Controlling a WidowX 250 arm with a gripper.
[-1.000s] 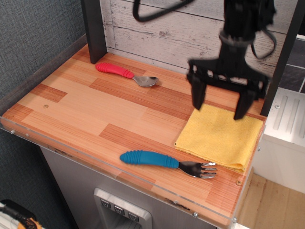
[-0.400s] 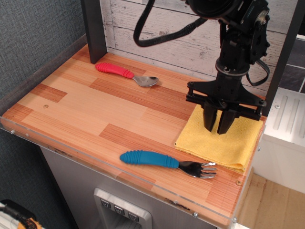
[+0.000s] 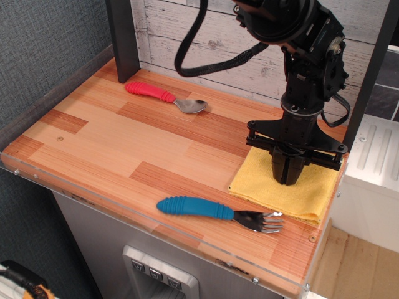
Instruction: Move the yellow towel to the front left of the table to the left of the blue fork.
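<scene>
The yellow towel (image 3: 313,194) lies flat at the right edge of the table (image 3: 118,140), toward the back. The blue fork (image 3: 198,207) lies along the front edge just left of the towel, handle to the left, tines touching the towel's front edge. My gripper (image 3: 288,177) stands upright over the middle of the towel. Its two black fingers are closed together with their tips down in the cloth, pressing on it.
A red-handled metal spoon (image 3: 163,96) lies at the back of the table. Dark posts stand at the back left (image 3: 123,37) and at the right (image 3: 373,68). A clear plastic rim (image 3: 106,208) runs along the front. A white unit (image 3: 374,180) stands to the right.
The gripper was wide open above the towel. It has come down onto the cloth and its fingers have closed together.
</scene>
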